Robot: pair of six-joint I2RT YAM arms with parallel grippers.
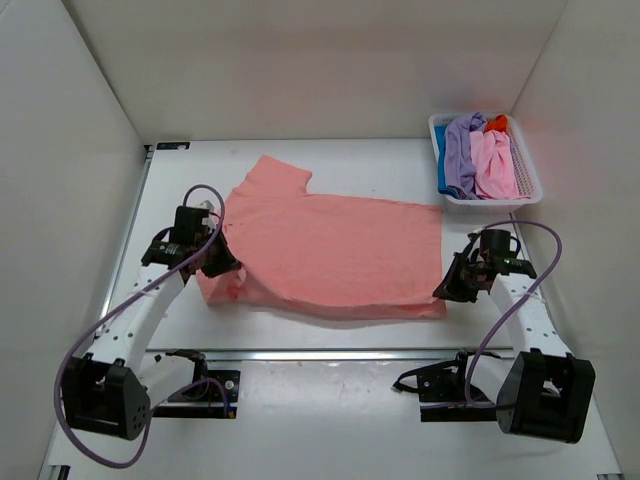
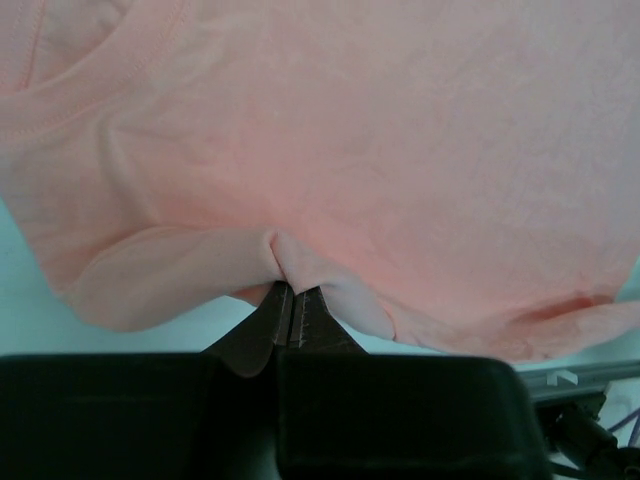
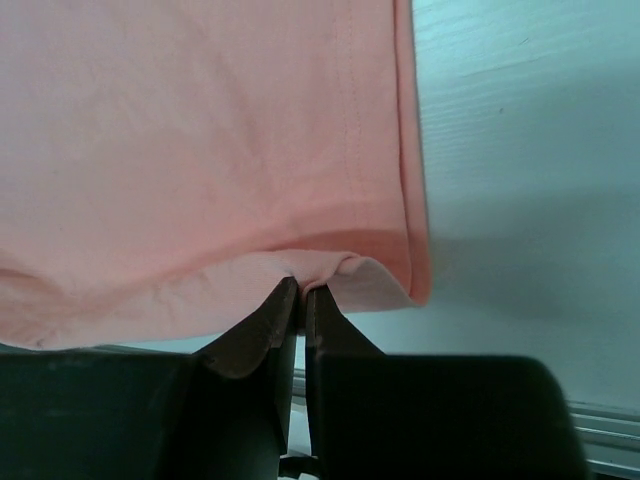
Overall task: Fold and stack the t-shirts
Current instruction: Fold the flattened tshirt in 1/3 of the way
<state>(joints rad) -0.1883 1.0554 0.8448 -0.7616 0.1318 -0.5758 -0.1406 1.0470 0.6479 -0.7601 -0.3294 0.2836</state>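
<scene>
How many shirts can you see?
5: salmon-pink shirt spread on the table; lavender shirt, light pink shirt, blue shirt and orange-red shirt bunched in the white basket. More may hide underneath.

Soft matt knit cloth, lightly creased, stitched hem: shirt (image 1: 330, 250). Smooth white, faint sheen: table (image 1: 350, 170). White slotted plastic, slightly glossy: basket (image 1: 490, 203). Dark hard plastic, matt, dull shine along edges: left fingers (image 2: 262, 325). Smooth glossy purple sheath: cable (image 1: 204, 187).
</scene>
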